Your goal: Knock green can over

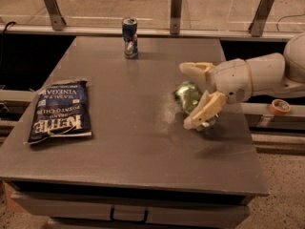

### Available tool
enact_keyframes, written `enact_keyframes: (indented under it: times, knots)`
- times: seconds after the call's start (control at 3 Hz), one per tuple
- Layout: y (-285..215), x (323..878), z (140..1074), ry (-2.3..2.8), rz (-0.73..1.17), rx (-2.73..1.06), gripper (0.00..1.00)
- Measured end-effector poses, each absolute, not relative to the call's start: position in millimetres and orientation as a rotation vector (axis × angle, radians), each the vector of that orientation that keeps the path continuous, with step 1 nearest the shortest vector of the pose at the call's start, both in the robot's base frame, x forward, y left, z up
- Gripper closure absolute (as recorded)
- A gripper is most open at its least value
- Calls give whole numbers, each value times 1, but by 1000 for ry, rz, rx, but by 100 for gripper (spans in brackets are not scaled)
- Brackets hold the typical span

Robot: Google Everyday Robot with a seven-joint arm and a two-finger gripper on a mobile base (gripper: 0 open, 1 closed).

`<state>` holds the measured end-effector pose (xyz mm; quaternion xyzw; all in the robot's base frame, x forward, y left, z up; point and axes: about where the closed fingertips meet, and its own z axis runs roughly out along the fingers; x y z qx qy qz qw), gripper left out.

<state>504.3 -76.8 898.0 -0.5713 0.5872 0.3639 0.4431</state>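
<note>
A chip bag [59, 109] is lying flat on the left part of the grey table [136, 142], near the left edge. It is dark blue with white letters, and the letters are appearing upside down from the camera side. Farther right, at the far edge of the table, a blue can [129, 37] is standing upright, well apart from the bag and from everything else. Behind it, a low glass rail with metal posts [176, 11] is running along the back of the table.

On the right part of the table, near the right edge, the green can [189, 97] is not standing straight. It is leaning over, with its shiny green side showing towards the camera. Its outline is smeared, so it is not possible to tell if it is already lying flat on the table.

The gripper [186, 96] is reaching in from the right, low over the table. Its two pale fingers are spread wide apart. The upper finger [193, 69] is passing behind and above the can, and the lower finger [206, 109] is crossing in front of it, so the can is sitting between them. The fingers are not clamping it. The white arm [259, 75] is stretching out to the right edge of the view. Below the arm, off the table, a roll of tape [279, 107] is resting on a ledge.
</note>
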Motion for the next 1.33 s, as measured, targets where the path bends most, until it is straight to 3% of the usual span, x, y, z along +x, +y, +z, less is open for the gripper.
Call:
enact_keyframes:
  times: [0.67,1.33]
  knots:
    - [-9,511,927,1347,931,-1483,0]
    - [-80,524,941,1464,700,-1530,0]
